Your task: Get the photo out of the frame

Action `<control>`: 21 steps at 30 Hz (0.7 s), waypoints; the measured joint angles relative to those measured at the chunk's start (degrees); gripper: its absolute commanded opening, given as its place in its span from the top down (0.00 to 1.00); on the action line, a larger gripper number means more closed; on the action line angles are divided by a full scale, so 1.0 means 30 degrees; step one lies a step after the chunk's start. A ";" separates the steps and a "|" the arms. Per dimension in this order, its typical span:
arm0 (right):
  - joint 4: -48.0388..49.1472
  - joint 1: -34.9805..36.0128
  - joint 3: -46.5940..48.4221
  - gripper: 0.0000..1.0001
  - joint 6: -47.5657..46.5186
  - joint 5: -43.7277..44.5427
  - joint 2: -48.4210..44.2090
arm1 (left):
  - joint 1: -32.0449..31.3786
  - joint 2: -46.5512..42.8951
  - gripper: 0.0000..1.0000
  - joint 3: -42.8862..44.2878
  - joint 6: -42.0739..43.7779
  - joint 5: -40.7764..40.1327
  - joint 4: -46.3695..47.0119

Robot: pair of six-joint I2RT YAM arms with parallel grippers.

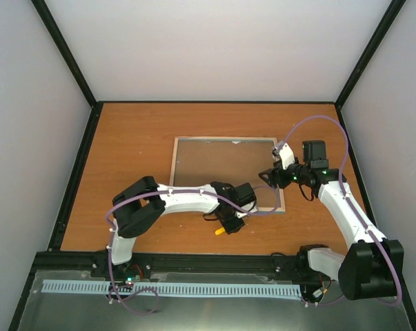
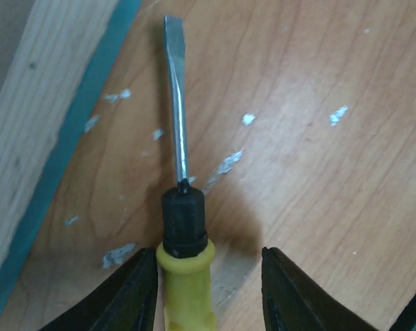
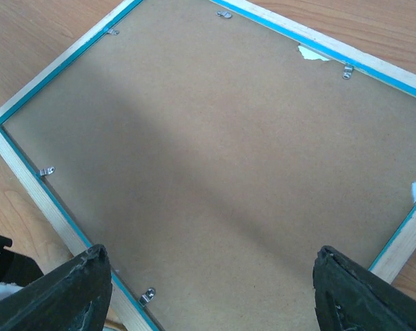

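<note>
Yellow-handled screwdriver (image 2: 185, 234) sits between the left gripper's (image 2: 208, 256) parted jaws, not clenched. Right gripper (image 3: 211, 255), jaws released, hovers over the frame (image 3: 25, 172), face down mid-bench (image 2: 318, 172). Backing board (image 3: 214, 158) and clips (image 3: 147, 295) are in place; photo hidden, extraction not begun.

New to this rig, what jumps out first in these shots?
A screwdriver with a yellow handle sits between the open fingers of the left gripper, beside the edge of the frame. The frame lies face down mid-table, brown backing board and metal clips up, with the open right gripper above it.
</note>
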 measured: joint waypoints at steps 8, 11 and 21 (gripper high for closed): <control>0.0000 0.0000 0.0007 0.23 0.0000 -0.0015 0.0080 | -0.0211 0.0823 0.69 0.1297 -0.0080 -0.1574 -0.0685; -0.0007 0.0000 0.0007 0.23 0.0000 -0.0022 0.0080 | -0.0219 0.1100 0.71 0.1625 -0.0095 -0.2157 -0.1013; 0.0000 0.0000 0.0007 0.23 -0.0007 -0.0036 0.0087 | -0.0219 0.1158 0.93 0.1770 -0.0051 -0.2484 -0.1464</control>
